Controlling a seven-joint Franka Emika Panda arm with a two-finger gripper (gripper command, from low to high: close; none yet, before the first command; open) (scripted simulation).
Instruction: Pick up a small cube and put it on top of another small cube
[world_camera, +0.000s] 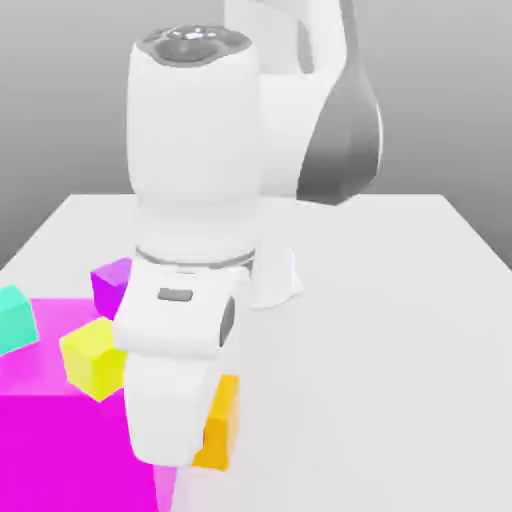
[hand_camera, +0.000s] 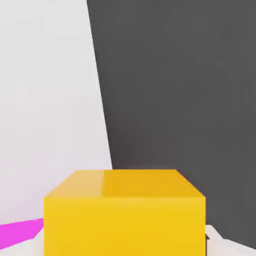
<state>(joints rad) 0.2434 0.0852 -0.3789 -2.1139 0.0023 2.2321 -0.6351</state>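
Tool (world_camera: 205, 440) closed on small cube (hand_camera: 125, 212), amber, seen close up in hand view. In ext. view, cube beside big magenta block (world_camera: 70, 450), near front of white surface (world_camera: 380, 330). Lemon-yellow cube (world_camera: 93, 355), purple cube (world_camera: 112, 285), teal cube (world_camera: 15, 318) further to ext. view's left.
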